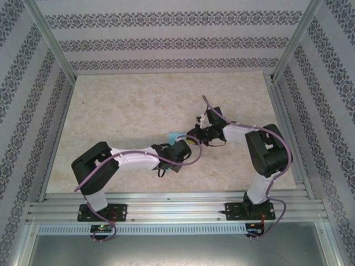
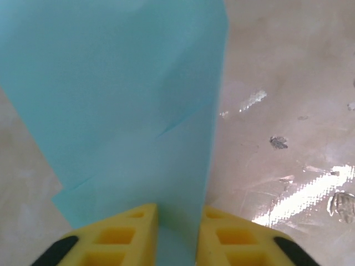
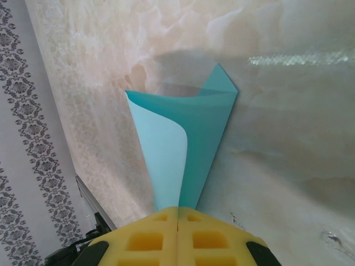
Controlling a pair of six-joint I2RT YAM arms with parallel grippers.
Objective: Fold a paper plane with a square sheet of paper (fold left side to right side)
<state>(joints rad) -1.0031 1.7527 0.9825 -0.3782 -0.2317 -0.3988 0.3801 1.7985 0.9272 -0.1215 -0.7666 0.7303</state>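
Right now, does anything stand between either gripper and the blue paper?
Nothing visible does. The right gripper is shut on the square sheet of paper, which curls up from it. The left gripper stands open with the paper right at its fingers.

paper (image 1: 175, 136) over table (image 1: 111, 111), between jaws — centre

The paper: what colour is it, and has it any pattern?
Plain turquoise-blue, no pattern. The paper shows best in the left wrist view.

No legible text or labels.
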